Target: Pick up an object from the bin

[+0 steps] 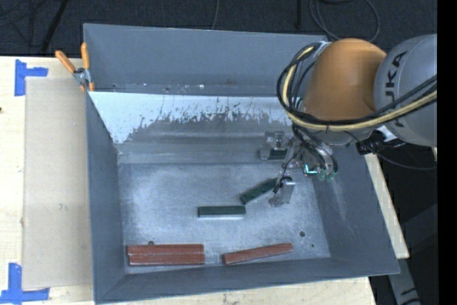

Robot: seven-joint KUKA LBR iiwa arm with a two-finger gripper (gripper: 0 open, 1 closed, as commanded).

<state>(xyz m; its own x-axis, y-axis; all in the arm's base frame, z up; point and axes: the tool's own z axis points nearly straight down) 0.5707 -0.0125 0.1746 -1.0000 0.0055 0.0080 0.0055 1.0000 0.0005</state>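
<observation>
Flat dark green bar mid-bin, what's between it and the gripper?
In the camera view, a second dark green bar, tilted, lies between the flat dark green bar and the gripper.

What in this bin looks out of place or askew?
The small dark green piece beside the hand and the right brown bar lie at a slant; the longer dark green bar in the middle lies level. Nothing looks spilled or broken.

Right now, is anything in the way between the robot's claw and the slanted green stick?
Nothing visible is. The gripper sits right at the upper end of the slanted green stick. The flat green stick, the left brown stick and the right brown stick lie farther off.
</observation>
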